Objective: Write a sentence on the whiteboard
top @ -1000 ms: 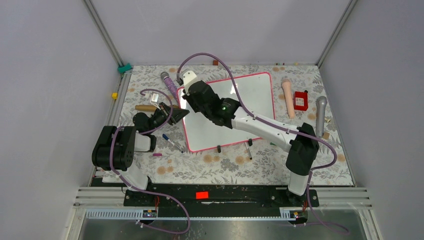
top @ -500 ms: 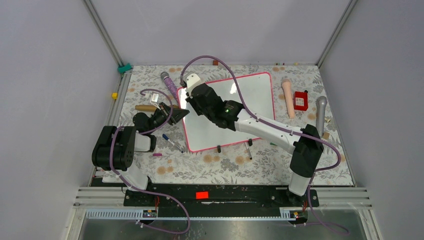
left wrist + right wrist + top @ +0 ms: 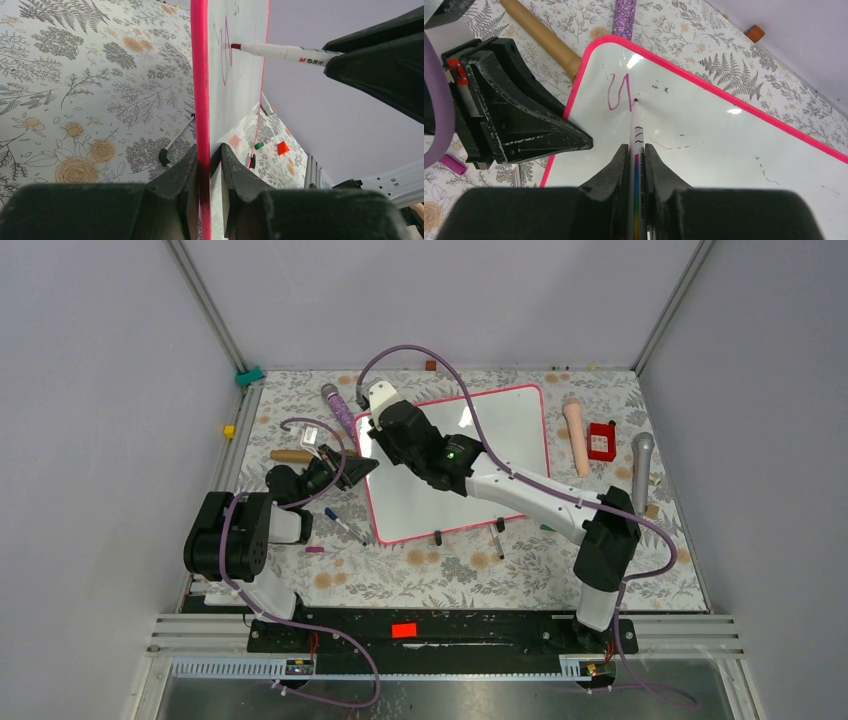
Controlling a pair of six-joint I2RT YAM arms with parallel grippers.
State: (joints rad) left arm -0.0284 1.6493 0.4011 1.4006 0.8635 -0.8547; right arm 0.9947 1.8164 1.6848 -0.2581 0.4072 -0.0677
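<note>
Now: marker (image 3: 636, 125) tip is set on whiteboard (image 3: 510, 430), far-left corner.
Whiteboard is held up above floral tablecloth (image 3: 450, 565); its pink frame at the left edge is pinched btwn left gripper (image 3: 206, 155) jaws. Marker is clamped btwn right gripper (image 3: 636, 150) jaws, tip touching board just beside the sentence (image 3: 618, 92), of which only 1 pink U-like stroke is seen.

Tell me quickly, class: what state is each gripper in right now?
Left gripper: closed on the whiteboard, gripping its pink edge.
Right gripper: closed on the marker, tip at the whiteboard.
</note>
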